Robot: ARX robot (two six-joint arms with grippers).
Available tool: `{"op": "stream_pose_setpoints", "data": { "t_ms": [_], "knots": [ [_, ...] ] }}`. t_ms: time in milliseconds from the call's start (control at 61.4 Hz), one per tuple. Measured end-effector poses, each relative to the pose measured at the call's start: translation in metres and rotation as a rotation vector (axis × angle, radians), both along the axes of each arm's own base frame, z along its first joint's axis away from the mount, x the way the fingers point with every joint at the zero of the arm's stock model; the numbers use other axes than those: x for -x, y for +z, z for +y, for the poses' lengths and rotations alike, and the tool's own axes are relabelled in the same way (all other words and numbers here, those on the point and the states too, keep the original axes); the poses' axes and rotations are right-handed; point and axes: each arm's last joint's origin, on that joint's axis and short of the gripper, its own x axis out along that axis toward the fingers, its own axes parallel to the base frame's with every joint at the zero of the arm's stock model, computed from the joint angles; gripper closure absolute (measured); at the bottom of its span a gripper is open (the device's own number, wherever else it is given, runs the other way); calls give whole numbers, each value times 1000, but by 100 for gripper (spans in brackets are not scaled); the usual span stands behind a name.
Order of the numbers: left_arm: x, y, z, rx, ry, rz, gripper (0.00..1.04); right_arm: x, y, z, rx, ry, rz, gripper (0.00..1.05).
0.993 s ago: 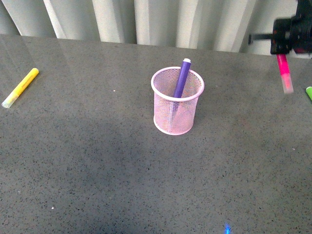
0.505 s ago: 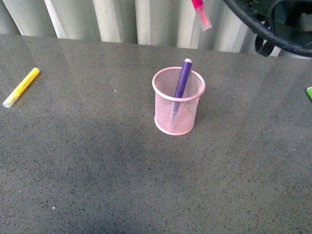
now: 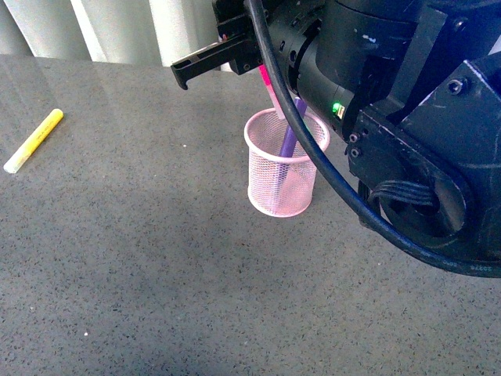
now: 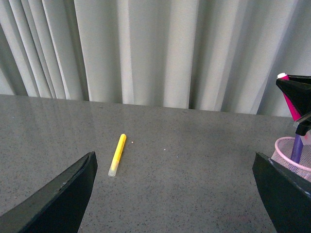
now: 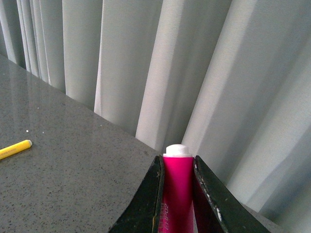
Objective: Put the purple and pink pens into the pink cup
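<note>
Grey speckled counter (image 3: 156, 274) up front, and the left pincer (image 4: 172, 162) hangs wide open, nothing in it. Mid-counter stands the light pink wire-mesh cup (image 3: 282, 184), the deep purple marker pen (image 3: 290, 141) leaning inside. Above it, the right pincer (image 5: 176, 159) is clamped tight on the hot pink marker pen (image 5: 178, 194), which is tilted with its lower end at the cup's mouth. The bulky black right arm (image 3: 407, 117) hides the counter beyond. A yellow marker (image 3: 33, 141) lies well off left, with pale pleated curtain (image 4: 146, 48) behind.
</note>
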Motion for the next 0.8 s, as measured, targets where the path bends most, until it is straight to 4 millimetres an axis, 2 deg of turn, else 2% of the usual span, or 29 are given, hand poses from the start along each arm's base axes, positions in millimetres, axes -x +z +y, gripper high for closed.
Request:
{"op": "stream_pose_setpoints", "data": {
  "t_ms": [798],
  "knots": [
    [0,0,0,0,0,0,7,-7,-37,-6,22,45,82,93]
  ]
}}
